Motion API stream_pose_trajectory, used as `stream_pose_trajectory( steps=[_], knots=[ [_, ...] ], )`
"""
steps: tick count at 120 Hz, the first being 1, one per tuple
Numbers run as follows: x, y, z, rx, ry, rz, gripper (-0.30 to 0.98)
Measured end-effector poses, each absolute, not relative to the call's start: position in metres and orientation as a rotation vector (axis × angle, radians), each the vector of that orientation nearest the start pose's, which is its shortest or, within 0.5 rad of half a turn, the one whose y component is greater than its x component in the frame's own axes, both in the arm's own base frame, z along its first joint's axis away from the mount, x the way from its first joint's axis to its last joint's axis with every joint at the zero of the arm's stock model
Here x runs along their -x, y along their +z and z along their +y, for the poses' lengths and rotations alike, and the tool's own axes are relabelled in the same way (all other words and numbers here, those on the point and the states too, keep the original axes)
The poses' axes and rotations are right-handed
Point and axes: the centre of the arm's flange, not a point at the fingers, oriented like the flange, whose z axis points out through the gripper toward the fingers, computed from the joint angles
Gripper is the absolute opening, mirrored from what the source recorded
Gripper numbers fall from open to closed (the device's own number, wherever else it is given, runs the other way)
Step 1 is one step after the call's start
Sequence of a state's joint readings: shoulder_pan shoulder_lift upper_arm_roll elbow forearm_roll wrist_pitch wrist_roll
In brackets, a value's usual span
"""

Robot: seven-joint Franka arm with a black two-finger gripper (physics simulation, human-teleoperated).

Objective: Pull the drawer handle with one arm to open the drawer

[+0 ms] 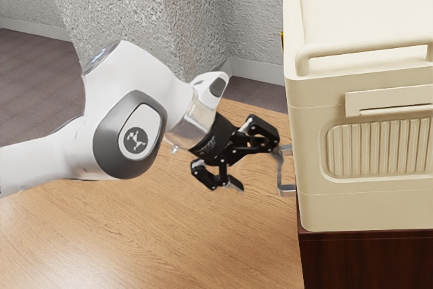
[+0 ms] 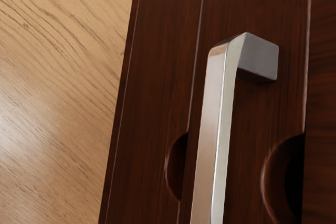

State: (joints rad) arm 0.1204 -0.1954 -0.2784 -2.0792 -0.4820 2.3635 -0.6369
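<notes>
Near the upper edge of the dark red-brown wooden cabinet (image 1: 365, 262), in the exterior view, the silver metal bar handle (image 1: 280, 172) juts toward the black two-finger gripper (image 1: 257, 163), whose fingers stand wide, gripping nothing. Best to straddle the bar, close firmly, then pull straight away from the cabinet front. Count one gripper, one handle, one cream box (image 1: 311, 160) with two rails. By the wrist view, the bar runs roughly along the cabinet's outer edge, so close across its length, clear of the grey end bracket (image 2: 258, 59); count one handle, one bracket, two rounded dark notches (image 2: 177, 169).
</notes>
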Motion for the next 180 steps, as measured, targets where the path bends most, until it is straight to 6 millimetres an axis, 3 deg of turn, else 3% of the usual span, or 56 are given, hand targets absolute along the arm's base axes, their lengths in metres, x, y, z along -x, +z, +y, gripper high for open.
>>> stream_pose_trajectory(
  steps=[29, 48, 99, 124, 180],
  knots=[
    [-0.543, 0.533, -0.099, -2.448, 0.330, 0.953, 0.69],
    [-0.545, 0.525, -0.100, -2.454, 0.311, 0.957, 0.69],
    [-0.523, 0.527, -0.093, -2.471, 0.303, 0.973, 0.69],
    [-0.508, 0.536, -0.079, -2.471, 0.334, 0.995, 0.68],
    [-0.505, 0.540, -0.073, -2.486, 0.362, 0.992, 0.67]
  ],
)
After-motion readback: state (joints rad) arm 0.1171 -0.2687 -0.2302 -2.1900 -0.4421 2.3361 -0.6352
